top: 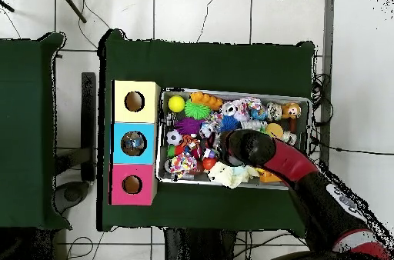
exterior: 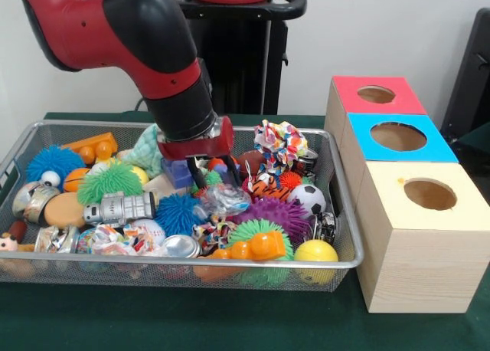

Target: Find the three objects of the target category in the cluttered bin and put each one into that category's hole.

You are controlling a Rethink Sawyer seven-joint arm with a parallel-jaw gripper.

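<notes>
Down in the middle of the cluttered bin (exterior: pixel 341 264) on the table (exterior: pixel 191 320), our claw (exterior: pixel 200 165) digs among toys, we cannot tell if it grips anything, and sorting looks barely begun.

Front view: bin (exterior: pixel 341 263) on table (exterior: pixel 184 320), full of toys. Three boxes (exterior: pixel 417 244) in row just right of bin, running front to back, hole on top of each. Arm (exterior: pixel 164 67) reaches down into bin middle. Ball (exterior: pixel 315 251) in bin's front right corner.
</notes>
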